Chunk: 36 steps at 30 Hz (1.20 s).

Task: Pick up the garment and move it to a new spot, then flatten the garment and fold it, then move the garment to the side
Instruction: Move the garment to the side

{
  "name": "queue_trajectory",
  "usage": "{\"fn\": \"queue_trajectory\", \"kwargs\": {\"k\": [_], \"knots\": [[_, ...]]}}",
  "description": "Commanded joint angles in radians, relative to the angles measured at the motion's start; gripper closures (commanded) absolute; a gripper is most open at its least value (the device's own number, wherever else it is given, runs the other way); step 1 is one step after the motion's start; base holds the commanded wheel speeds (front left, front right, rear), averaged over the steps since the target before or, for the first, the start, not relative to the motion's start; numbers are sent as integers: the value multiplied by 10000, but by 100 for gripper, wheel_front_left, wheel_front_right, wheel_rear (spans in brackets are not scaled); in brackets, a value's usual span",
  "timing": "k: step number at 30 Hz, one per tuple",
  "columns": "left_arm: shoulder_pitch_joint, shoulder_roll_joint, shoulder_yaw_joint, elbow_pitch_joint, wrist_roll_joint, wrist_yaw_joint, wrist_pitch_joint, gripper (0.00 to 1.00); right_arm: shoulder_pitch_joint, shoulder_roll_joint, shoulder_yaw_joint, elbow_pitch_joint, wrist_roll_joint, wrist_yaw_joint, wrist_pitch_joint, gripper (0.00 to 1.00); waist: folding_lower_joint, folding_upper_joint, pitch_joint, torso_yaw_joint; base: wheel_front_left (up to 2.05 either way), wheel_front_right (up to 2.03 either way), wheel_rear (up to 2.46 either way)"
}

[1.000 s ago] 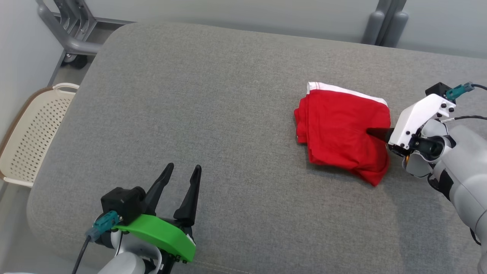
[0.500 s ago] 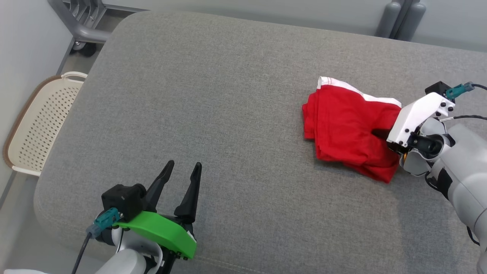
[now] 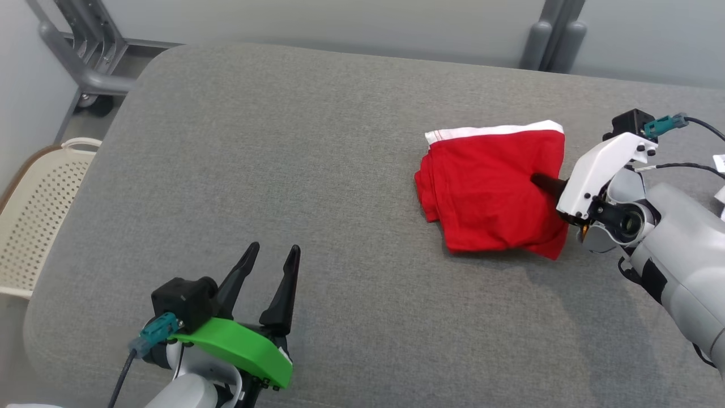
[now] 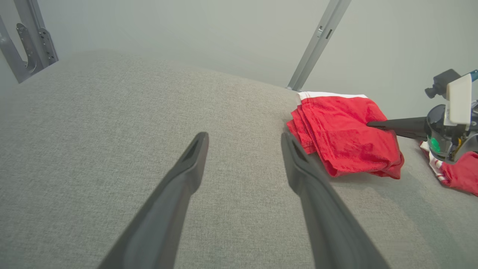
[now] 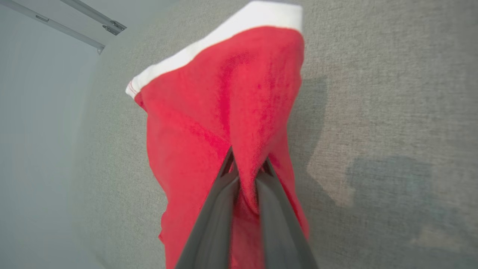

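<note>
The garment (image 3: pixel 487 187) is a folded red piece with a white waistband, lying at the right of the grey padded surface (image 3: pixel 283 141). My right gripper (image 3: pixel 535 180) is shut on a pinch of its red cloth near its right edge. In the right wrist view the garment (image 5: pixel 224 104) is drawn up into a ridge between the right gripper's (image 5: pixel 247 162) fingers and casts a shadow on the padding. My left gripper (image 3: pixel 273 249) stands open and empty at the lower left, far from the garment. In the left wrist view the left gripper (image 4: pixel 244 136) points at bare padding, with the garment (image 4: pixel 347 130) and the right gripper (image 4: pixel 369 124) off to the right.
A cream perforated basket (image 3: pixel 39 215) stands on the floor off the surface's left edge. A grey metal frame with a wheel (image 3: pixel 85 73) is at the back left, and grey posts (image 3: pixel 552 39) at the back right. Another red and white cloth (image 4: pixel 455 173) lies at the far right.
The right gripper has shut on the garment's cloth and pulled it up. The garment has turned so that its waistband lies more level. The head camera has shifted; the left arm is still.
</note>
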Motion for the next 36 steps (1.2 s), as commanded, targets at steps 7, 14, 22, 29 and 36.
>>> {"fn": "queue_trajectory", "kwargs": {"k": [7,14,22,29,36], "knots": [[-56,64,-78,-247,197,-43,-96,0,286,-450,201,-1054,-267,4,-485,100,0,0,-285,-1628,0,0,0],[-443,23,-318,-200,548,-117,-72,0,236,-555,252,-1812,-127,4,-515,100,0,0,-210,-2780,0,0,0],[-763,-94,-500,-104,801,-227,-74,0,182,-500,361,-2309,-54,4,-551,100,0,0,-120,-3726,0,0,0],[-991,-150,-639,-18,888,-322,-8,0,-52,-556,448,-2728,-41,4,-620,100,0,0,130,-4462,0,0,0],[-1135,-313,-614,-99,573,-515,48,0,-385,-845,497,-2812,-131,4,-685,100,0,0,528,-4555,0,0,0]]}}
